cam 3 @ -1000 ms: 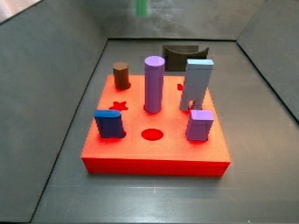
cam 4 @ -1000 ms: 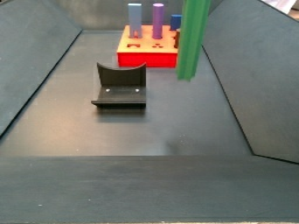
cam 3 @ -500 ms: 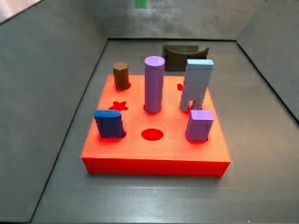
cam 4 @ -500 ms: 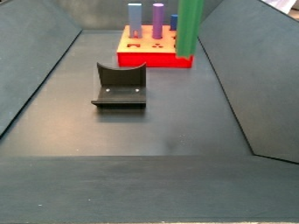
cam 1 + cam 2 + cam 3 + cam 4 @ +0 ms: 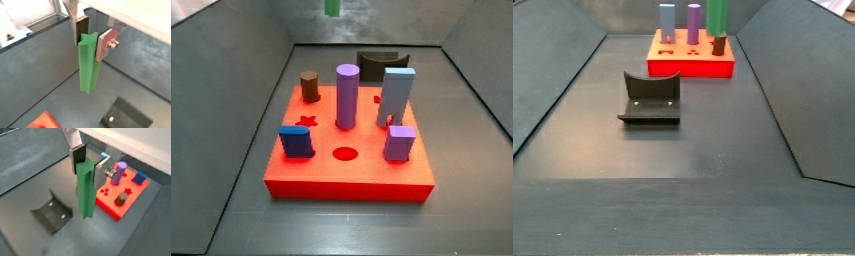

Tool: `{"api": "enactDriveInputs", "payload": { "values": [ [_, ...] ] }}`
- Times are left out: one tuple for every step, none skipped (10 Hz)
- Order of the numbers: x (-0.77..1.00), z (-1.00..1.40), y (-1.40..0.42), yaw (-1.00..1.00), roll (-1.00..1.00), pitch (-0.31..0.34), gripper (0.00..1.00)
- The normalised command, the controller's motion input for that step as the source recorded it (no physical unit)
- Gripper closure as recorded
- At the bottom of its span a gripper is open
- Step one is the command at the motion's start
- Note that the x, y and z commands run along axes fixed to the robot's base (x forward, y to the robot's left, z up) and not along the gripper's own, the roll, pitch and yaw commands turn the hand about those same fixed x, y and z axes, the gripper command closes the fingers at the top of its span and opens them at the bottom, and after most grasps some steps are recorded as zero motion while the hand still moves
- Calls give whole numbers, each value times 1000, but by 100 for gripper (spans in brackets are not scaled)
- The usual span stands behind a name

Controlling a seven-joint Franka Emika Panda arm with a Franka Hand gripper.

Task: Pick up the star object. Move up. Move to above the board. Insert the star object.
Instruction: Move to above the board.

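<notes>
Green star object (image 5: 88,62) hung clamped in the gripper (image 5: 91,36), lifted off the floor; reaching the board (image 5: 122,198) and inserting remained.

Side views face the board (image 5: 350,172) from opposite ends

We see a robot test cell in a lab: a dark grey floor (image 5: 673,150) walled in by sloping grey panels (image 5: 800,90). On it sit a bright-red board (image 5: 345,165) with plain coloured pegs and the fixture (image 5: 649,100). The gripper (image 5: 93,36), up off the floor, clamps the star object (image 5: 88,65), seen in both wrist views.
</notes>
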Motion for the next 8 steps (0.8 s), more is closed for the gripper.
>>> {"api": "enactDriveInputs", "payload": {
  "values": [
    [44, 100, -1000, 5, 6, 18, 100],
    [46, 106, -1000, 9, 1, 25, 100],
    [46, 108, -1000, 10, 9, 32, 100],
    [53, 116, -1000, 8, -6, 53, 100],
    [62, 119, -1000, 6, -7, 71, 100],
    [70, 120, -1000, 2, 4, 83, 100],
    [100, 127, -1000, 7, 6, 115, 100],
    [119, 132, -1000, 7, 2, 126, 100]
  ]
}}
